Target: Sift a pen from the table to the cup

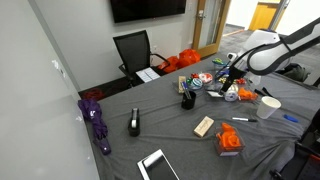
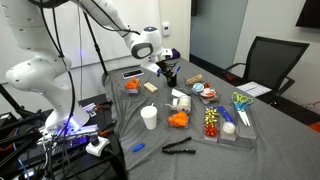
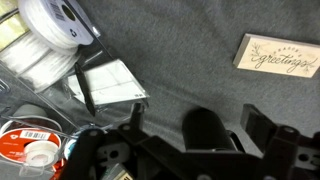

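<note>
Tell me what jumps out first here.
The big white arm reaches over the cluttered grey table. Against the grey cloth, a purple bundle at the table's edge and an orange object near the opposite side stand out in an exterior view. The black cup, with pens sticking out, stands mid-table.

**Meeting room with a cloth-draped table**

A long table [image 1: 175,145] under grey cloth fills the near ground in both exterior views. At its far end stands a black office chair [image 1: 133,50]. A dark screen [image 1: 147,8] hangs on the pale far wall [image 1: 90,40], with a wooden door [image 1: 208,25] to its right. A grey panel [image 1: 35,100] closes off the left side. The light is even and soft
</note>
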